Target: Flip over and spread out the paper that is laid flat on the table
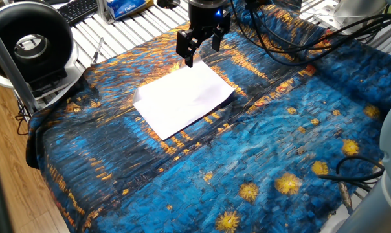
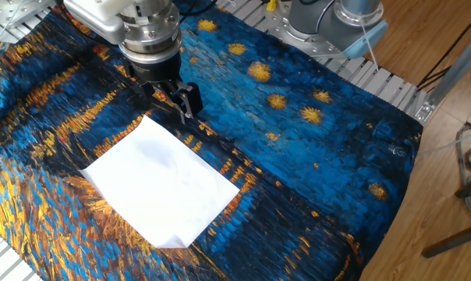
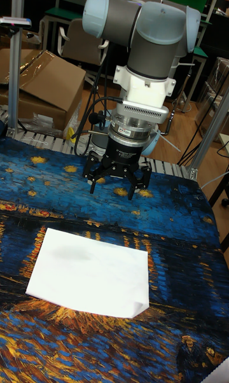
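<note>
The paper (image 1: 184,98) lies flat on the table (image 1: 279,149), in the half of the blue cloth toward 10 o'clock in one fixed view. Its long axis runs from 8 to 2 o'clock there. In the tall fixed view its 5 o'clock corner curls slightly. At the paper's 12 o'clock, the gripper (image 1: 202,50) hangs spread and empty.

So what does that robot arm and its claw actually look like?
The arm is a grey tube with pale blue caps on its joints. A ribbed silver-white ring joins it to the claw, a black cylinder with a small label and three black fingers. A black cable loops beside the wrist.
</note>
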`<state>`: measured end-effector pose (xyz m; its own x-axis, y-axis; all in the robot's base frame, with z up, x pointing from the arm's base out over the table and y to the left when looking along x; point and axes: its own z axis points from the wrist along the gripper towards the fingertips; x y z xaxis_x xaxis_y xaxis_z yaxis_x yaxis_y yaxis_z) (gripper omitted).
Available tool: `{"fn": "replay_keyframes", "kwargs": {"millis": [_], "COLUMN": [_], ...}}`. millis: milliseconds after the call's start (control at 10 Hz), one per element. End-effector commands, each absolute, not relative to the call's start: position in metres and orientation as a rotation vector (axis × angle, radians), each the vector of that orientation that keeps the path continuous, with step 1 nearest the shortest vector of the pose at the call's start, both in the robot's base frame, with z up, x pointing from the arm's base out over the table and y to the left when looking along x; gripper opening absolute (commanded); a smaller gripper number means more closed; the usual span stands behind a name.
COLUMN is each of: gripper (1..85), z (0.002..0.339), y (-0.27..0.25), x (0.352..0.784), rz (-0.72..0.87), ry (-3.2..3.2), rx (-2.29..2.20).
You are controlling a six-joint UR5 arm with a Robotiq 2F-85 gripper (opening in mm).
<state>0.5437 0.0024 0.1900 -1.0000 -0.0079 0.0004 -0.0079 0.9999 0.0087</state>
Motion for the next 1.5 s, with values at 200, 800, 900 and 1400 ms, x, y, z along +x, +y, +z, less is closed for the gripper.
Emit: {"fn": "replay_keyframes", "kwargs": {"millis": [200,800,900,1400], "gripper": [1.0,1.0,1.0,1.0], "z": [0.194,0.193,0.192,0.174], "y": [0.022,0.022,0.027,0.074], "x": [0.585,0.582,0.580,0.580], "rz": [-0.142,-0.136,-0.168,-0.255], "ry": [-3.284,-3.273,-3.275,-3.268], "rx": [-0.246,-0.234,-0.245,-0.236]}}
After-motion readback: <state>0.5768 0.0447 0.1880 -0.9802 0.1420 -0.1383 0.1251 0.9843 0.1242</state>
